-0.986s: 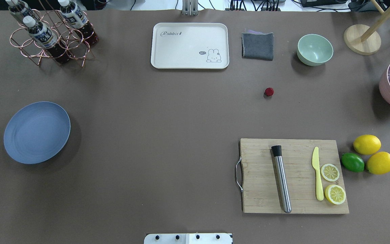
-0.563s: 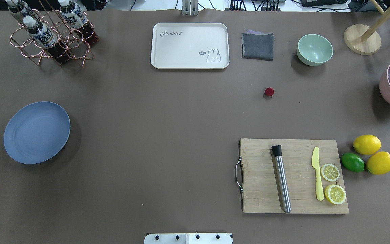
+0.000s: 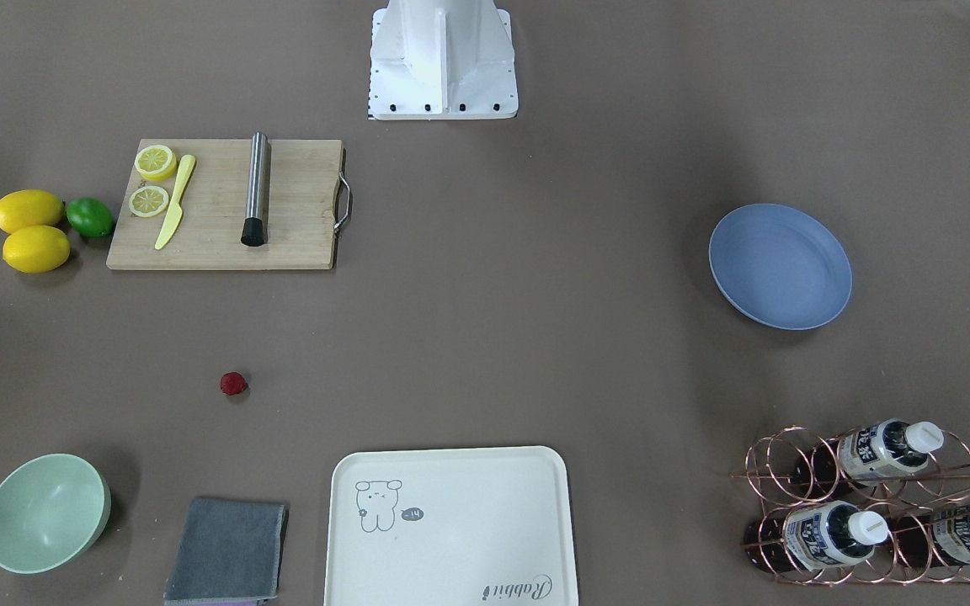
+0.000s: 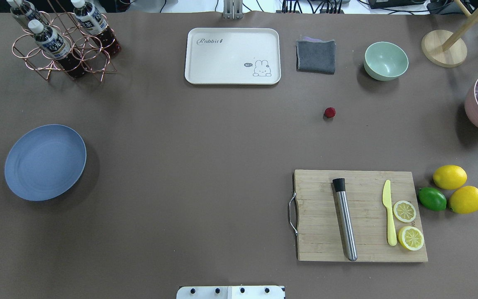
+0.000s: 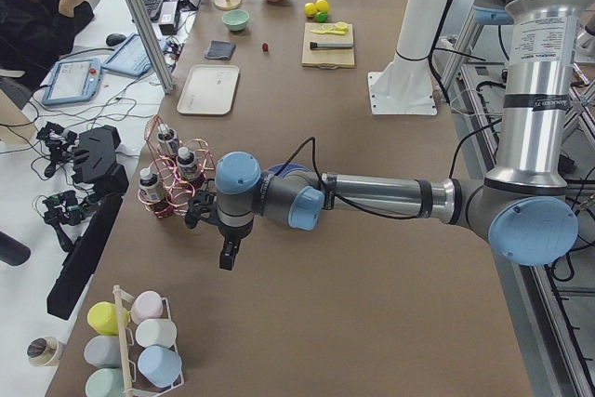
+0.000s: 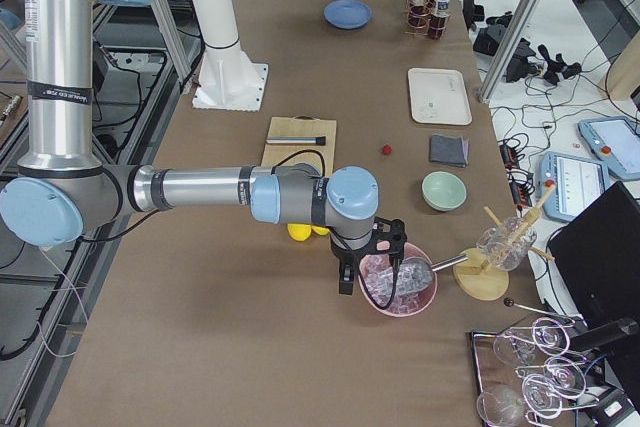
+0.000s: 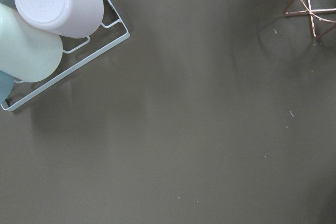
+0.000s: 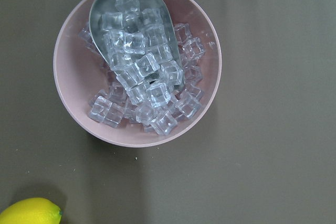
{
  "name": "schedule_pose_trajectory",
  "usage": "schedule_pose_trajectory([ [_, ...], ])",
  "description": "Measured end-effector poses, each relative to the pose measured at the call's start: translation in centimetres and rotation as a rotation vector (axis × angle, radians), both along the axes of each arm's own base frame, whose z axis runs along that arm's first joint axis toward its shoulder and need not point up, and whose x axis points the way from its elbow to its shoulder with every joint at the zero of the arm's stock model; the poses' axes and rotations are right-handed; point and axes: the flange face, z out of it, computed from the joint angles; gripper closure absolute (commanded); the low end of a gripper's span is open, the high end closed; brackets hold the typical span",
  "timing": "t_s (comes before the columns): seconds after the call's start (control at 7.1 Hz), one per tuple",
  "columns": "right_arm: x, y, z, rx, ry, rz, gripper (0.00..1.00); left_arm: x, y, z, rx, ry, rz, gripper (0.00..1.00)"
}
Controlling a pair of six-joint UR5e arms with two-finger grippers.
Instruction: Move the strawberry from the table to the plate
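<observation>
The strawberry (image 4: 329,112), a tiny dark-red berry, lies alone on the brown table (image 4: 206,145) right of centre, below the grey cloth; it also shows in the front-facing view (image 3: 233,384). Far to the left sits the blue plate (image 4: 45,162), with nothing on it. Neither gripper shows in the overhead or front-facing views. In the exterior left view my left gripper (image 5: 228,256) hangs over the table's left end near the bottle rack. My right gripper (image 6: 346,285) hovers beside the pink ice bowl in the exterior right view. I cannot tell whether either is open or shut.
A wooden cutting board (image 4: 359,216) holds a steel muddler, a yellow knife and two lemon slices; two lemons and a lime (image 4: 432,199) lie to its right. At the back stand a cream tray (image 4: 232,56), a grey cloth, a mint bowl (image 4: 386,60), a bottle rack (image 4: 62,39) and the ice bowl (image 8: 136,64).
</observation>
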Motion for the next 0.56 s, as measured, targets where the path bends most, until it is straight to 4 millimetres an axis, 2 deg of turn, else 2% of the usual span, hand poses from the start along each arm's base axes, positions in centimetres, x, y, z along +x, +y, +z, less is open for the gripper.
schedule_pose_trajectory([
  [0.14, 0.0, 0.0, -0.1, 0.002, 0.000, 0.000, 0.00, 0.8, -0.2, -0.8, 0.043, 0.017, 0.018, 0.02],
  [0.28, 0.0, 0.0, -0.2, 0.004, 0.000, 0.000, 0.00, 2.4, -0.2, -1.4, 0.098, 0.031, 0.049, 0.02],
  [0.56, 0.0, -0.1, -0.5, 0.008, 0.000, 0.001, 0.00, 4.8, 0.5, -2.2, 0.217, 0.053, 0.099, 0.02],
])
